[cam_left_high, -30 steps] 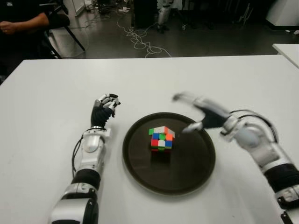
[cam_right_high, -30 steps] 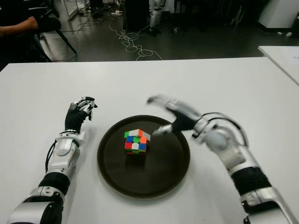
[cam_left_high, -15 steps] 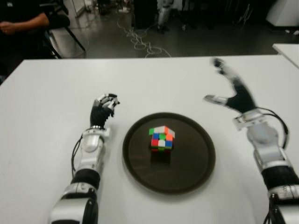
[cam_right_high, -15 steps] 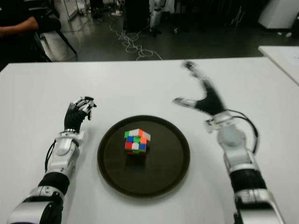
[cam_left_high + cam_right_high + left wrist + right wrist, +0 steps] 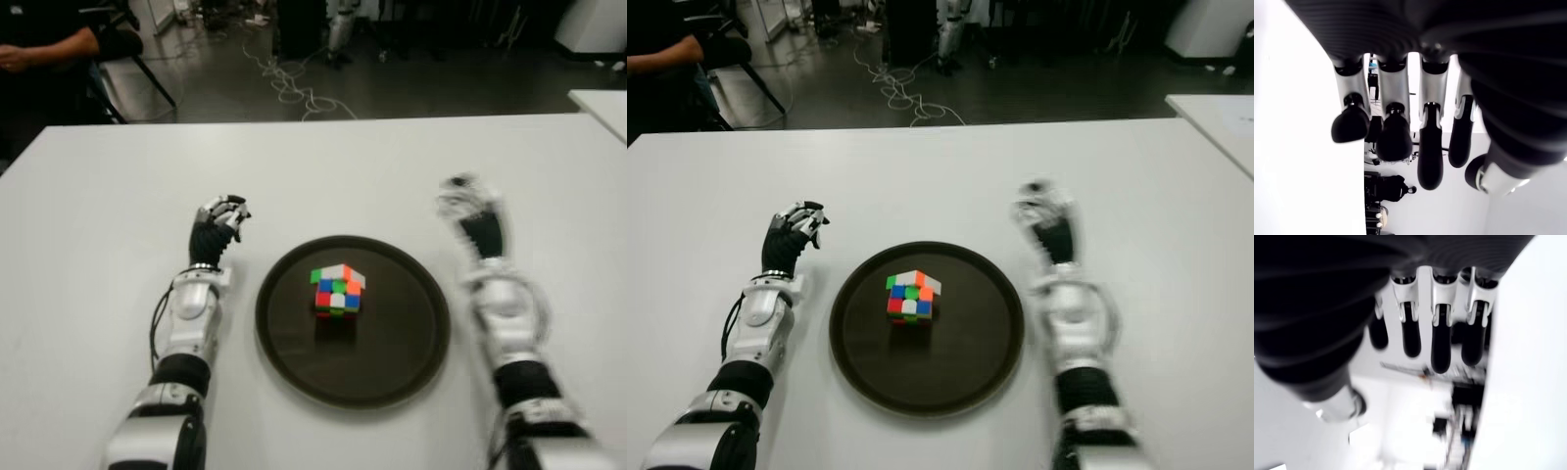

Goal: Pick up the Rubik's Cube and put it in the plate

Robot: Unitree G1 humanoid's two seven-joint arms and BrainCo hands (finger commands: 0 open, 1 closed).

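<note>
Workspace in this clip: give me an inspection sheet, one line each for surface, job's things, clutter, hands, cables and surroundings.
Surface: white table, bare apart from the job's things and the arms.
Job's things: Rubik's Cube sits inside the dark round plate, near its middle, touched by neither hand.
Clutter: nothing seen.
Hands: left hand shows left of the plate, fingers curled, holding nothing; right hand shows right of the plate, fingers relaxed and empty in its wrist view.
Cables: a light cable tangled on the floor beyond the table; thin wires along both forearms.
Surroundings: a person's arm at the far left, a second white table at the far right, dark floor.
</note>
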